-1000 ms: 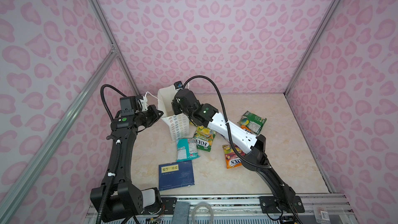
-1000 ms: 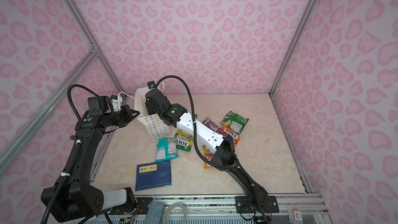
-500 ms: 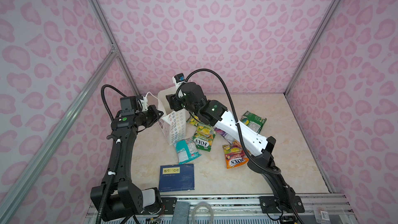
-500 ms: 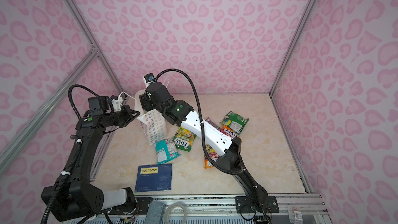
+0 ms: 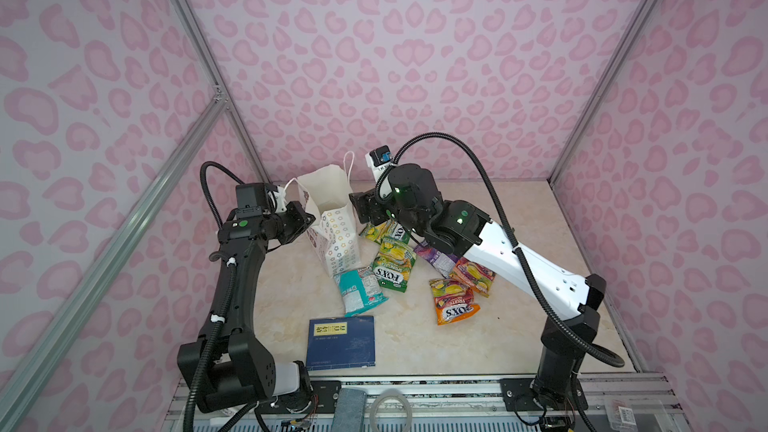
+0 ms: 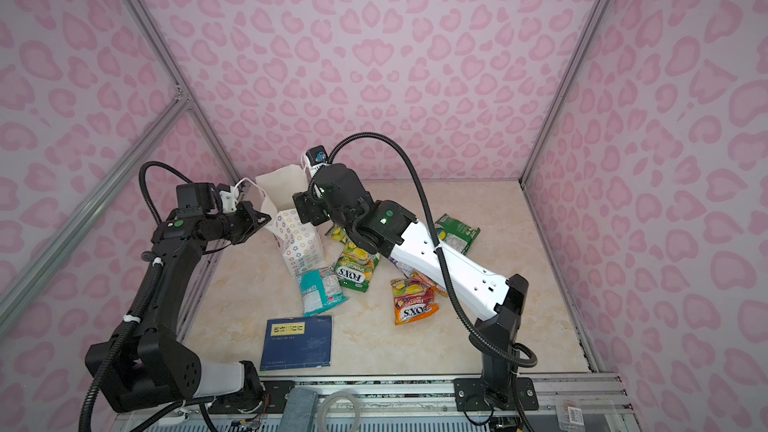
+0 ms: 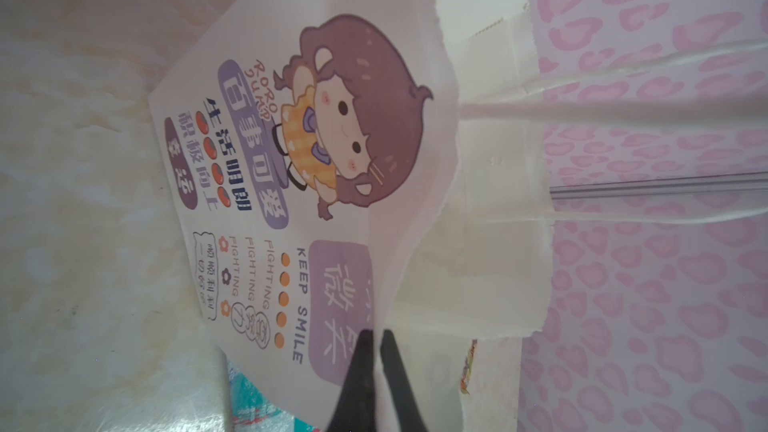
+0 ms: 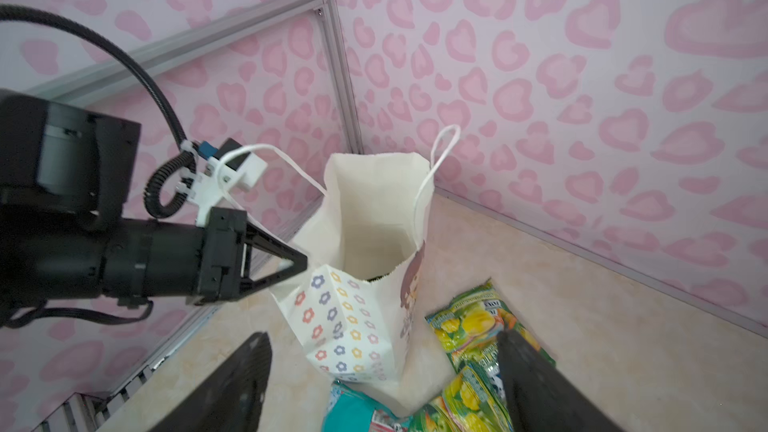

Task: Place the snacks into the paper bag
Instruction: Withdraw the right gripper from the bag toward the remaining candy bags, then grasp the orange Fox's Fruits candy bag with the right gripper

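The white paper bag (image 5: 337,238) (image 6: 300,243) stands open near the back left, flowers on its side and a cartoon girl (image 7: 357,118) on its front. My left gripper (image 5: 308,220) (image 7: 376,333) is shut on the bag's rim at a corner. My right gripper (image 5: 358,206) (image 8: 382,363) hangs open and empty just right of the bag's mouth (image 8: 374,218). Several snacks lie on the table right of the bag: green-yellow packets (image 5: 394,263) (image 8: 473,322), a teal one (image 5: 359,292), a purple one (image 5: 436,255), orange ones (image 5: 454,306) and a dark green one (image 6: 457,233). The bag's bottom is in shadow.
A flat dark-blue book (image 5: 340,340) (image 6: 297,342) lies near the table's front edge. Pink patterned walls with metal frame posts (image 5: 232,118) close in the back and sides. The right arm's white link (image 5: 523,263) stretches over the snack pile.
My right gripper has opened wide and drawn back up and to the right, away from the bag's mouth. The bag now stands more upright. The left arm has stayed put.
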### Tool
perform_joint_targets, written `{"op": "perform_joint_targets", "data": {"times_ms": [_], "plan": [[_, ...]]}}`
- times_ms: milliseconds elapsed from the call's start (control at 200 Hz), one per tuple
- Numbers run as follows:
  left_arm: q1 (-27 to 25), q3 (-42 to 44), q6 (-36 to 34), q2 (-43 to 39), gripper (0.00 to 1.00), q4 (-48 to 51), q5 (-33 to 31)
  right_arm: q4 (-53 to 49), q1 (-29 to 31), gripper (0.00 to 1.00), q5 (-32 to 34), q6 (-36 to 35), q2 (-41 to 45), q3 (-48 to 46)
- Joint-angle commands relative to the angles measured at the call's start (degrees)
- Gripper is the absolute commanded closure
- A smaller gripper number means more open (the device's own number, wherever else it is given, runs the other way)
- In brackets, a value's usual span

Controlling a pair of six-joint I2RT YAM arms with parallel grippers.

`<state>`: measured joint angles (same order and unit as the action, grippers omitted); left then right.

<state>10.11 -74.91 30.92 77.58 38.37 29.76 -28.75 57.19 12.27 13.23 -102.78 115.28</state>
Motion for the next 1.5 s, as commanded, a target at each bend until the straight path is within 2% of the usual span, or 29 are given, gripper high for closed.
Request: {"op": "perform_joint_targets", "data": {"times_ms": [0,210,370,630,960,1090,1275,1495], "plan": [[0.0,0.2,-0.9,-3.0,0.96,3.7,-8.9,2.3,-1.3,0.10,2.7,0.4,5.1,-8.9],[-0.1,1.7,-1.1,-2.5,0.95,5.3,-10.2,3.8,-8.7,0.07,-0.3,7.6,17.1,-31.4],[-0.2,3.0,-1.4,-3.7,0.95,5.4,-13.8,3.4,-16.0,0.06,-2.0,14.0,24.4,-45.4],[-0.3,5.2,-0.9,-5.0,0.95,3.0,-9.7,5.5,-29.5,0.05,-7.2,24.9,34.0,-65.3],[-0.2,6.0,-0.8,-5.2,0.95,2.2,-8.5,19.0,-45.3,0.07,-25.9,33.2,39.2,-84.7],[-0.1,6.1,-0.8,-5.7,0.95,2.1,-8.7,23.0,-48.3,0.08,-29.9,35.8,39.9,-89.3],[0.0,6.4,-0.5,-5.7,0.95,1.8,-8.0,34.9,-49.7,0.10,-35.1,42.7,39.5,-96.1],[0.1,6.6,-0.3,-5.9,0.95,1.4,-7.7,46.6,-50.0,0.10,-41.7,47.6,32.9,-99.1]]}}
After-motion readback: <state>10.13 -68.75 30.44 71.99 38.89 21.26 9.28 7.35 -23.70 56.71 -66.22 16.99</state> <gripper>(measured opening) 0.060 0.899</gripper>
